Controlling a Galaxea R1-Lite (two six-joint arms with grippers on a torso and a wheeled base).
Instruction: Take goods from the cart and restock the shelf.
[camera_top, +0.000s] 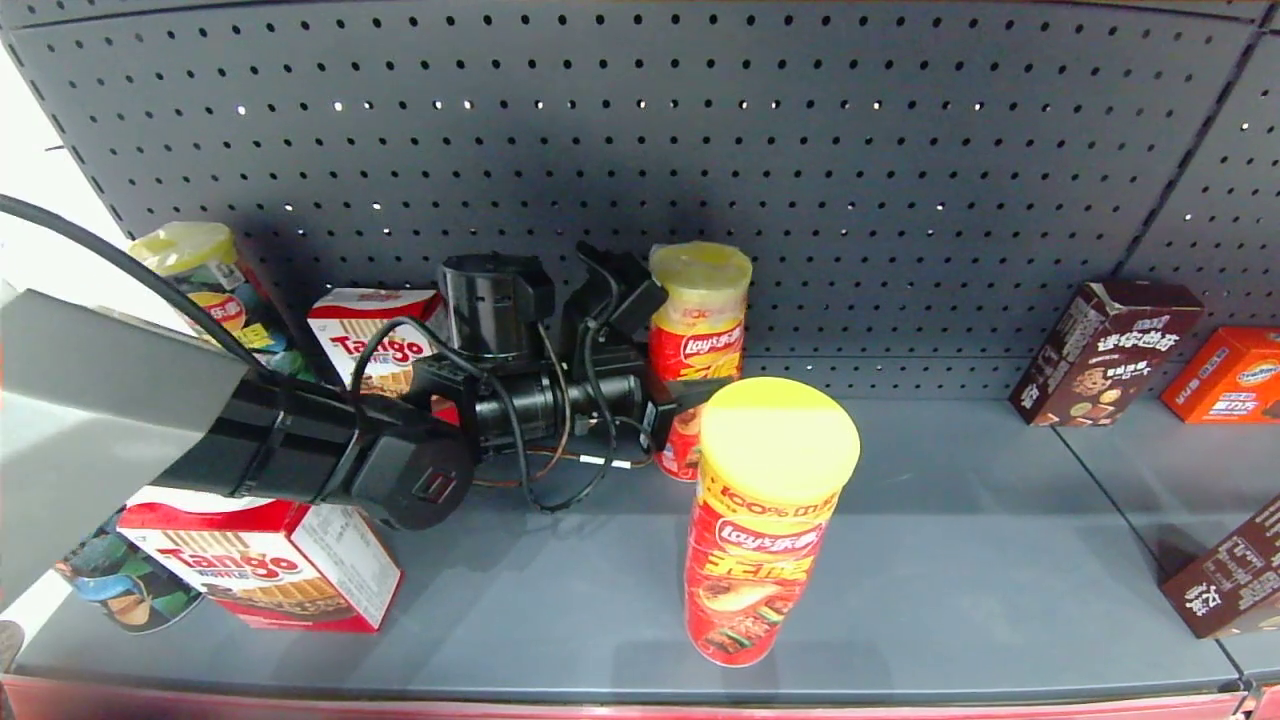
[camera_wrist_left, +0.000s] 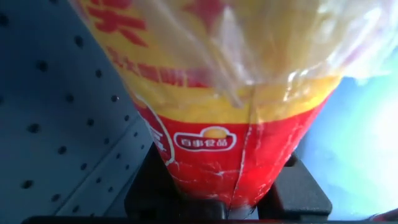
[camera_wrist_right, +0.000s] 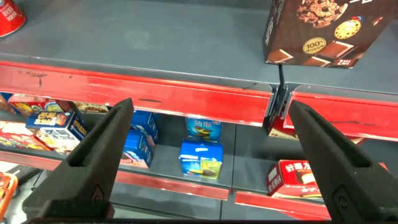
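Here the left gripper (camera_top: 668, 405) is beside a chips can (camera_top: 698, 320), upright at the shelf's (camera_top: 960, 560) back edge by the pegboard (camera_top: 800, 150) (a second can (camera_top: 765, 520) stands nearer the front edge); the right gripper (camera_wrist_right: 211, 155) is spread wide.

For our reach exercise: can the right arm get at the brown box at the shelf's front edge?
Probably yes: the right gripper hangs open and empty before the brown box, nothing between them.

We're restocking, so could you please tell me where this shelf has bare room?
Barest: shelf between the front chip can and the brown box at right. Narrower: between that can and the front Tango box. Back left: crowded.
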